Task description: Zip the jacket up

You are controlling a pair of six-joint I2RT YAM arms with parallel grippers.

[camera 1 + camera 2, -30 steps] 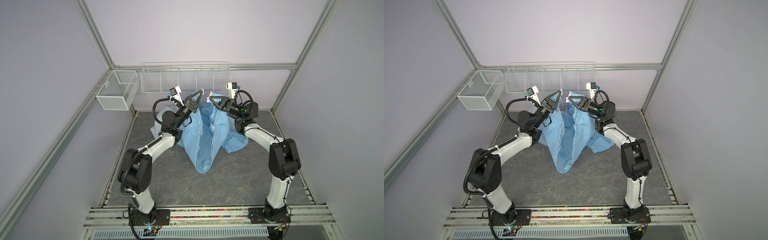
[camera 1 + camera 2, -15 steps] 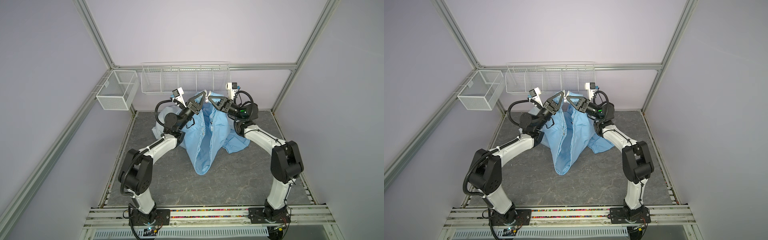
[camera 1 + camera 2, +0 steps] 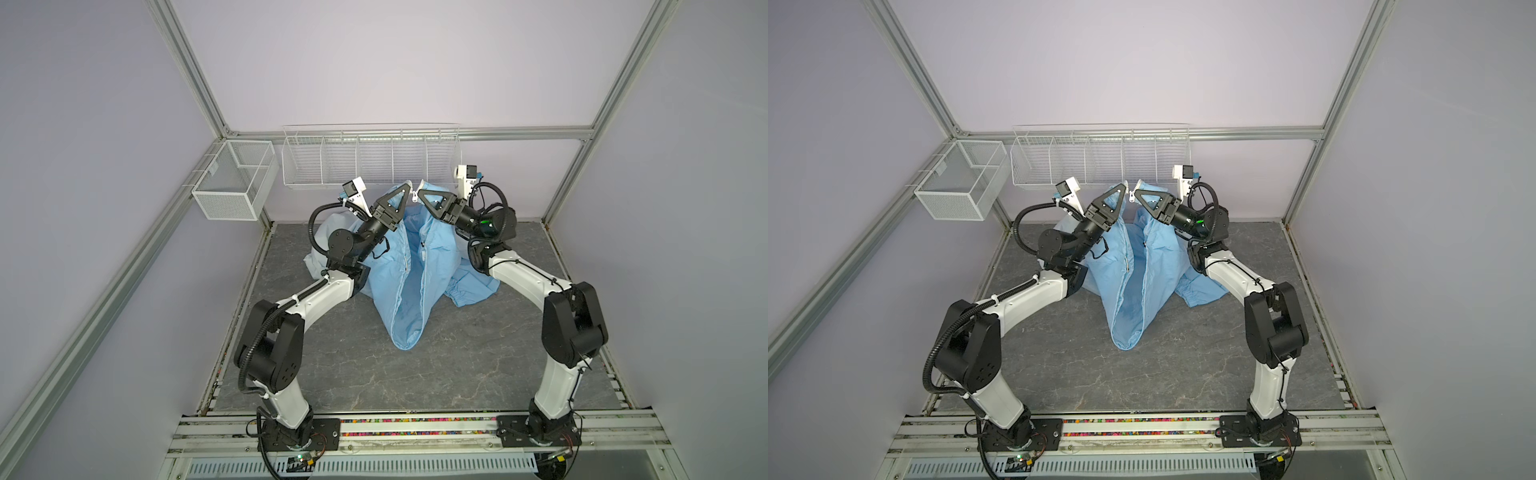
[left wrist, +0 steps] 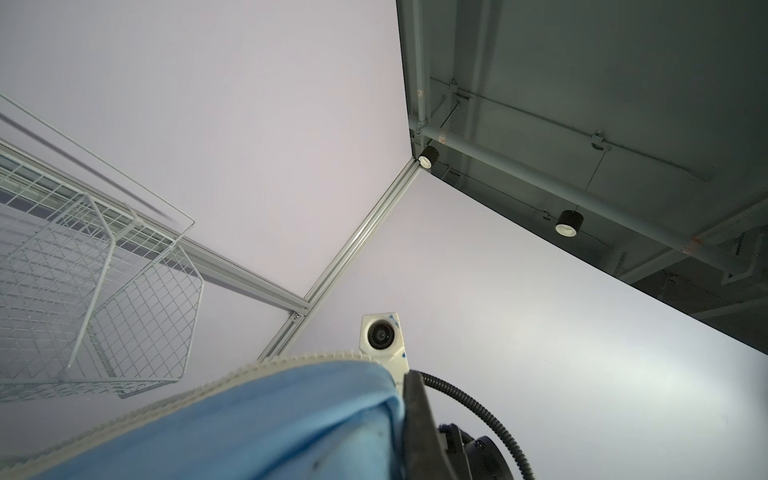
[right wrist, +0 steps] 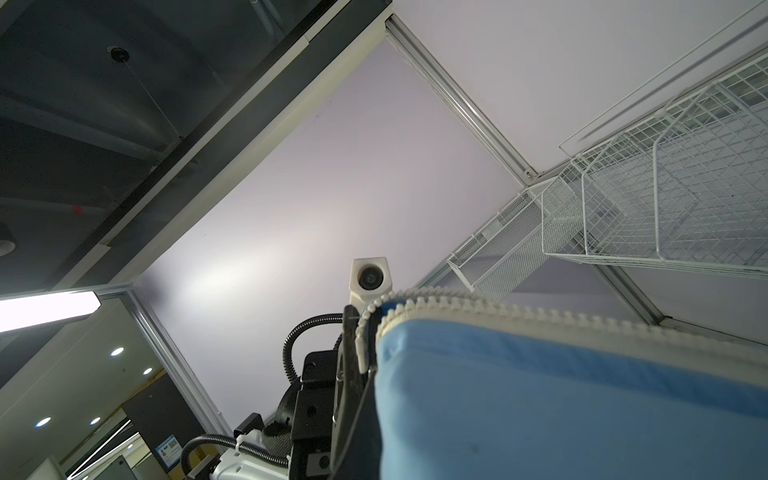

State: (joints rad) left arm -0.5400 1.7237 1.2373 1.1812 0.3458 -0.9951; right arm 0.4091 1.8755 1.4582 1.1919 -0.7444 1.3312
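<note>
Top views look steeply down — wrist views peer up past the jacket [image 4: 249, 424].

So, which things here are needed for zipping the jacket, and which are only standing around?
For the job: the jacket, its white zipper, left gripper and right gripper, each shut on a raised front edge.
Not part of it: wire rack on the back wall, mesh basket on the side wall.

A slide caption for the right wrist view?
The jacket and white zipper close up; wire basket and left wrist camera behind.
</note>
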